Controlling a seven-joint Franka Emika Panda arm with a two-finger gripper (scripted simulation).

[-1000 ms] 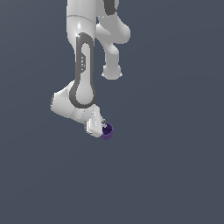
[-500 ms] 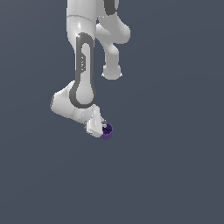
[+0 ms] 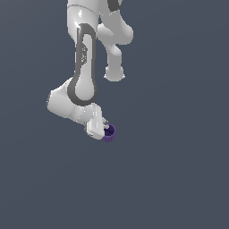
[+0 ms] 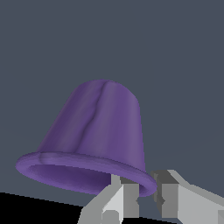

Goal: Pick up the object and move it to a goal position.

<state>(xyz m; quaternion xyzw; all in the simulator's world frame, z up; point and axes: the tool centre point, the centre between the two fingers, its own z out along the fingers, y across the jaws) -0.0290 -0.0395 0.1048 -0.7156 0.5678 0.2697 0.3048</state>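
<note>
Gripping the purple cup (image 3: 109,133) by its rim, the claw (image 3: 103,131) is closed on it at the arm's lower end, cup at its four o'clock. Pickup looks done; carrying to the goal remains, and no goal marker shows.

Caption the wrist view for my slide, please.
Wrist view: gripper fingers pinching the rim of the purple cup.
</note>
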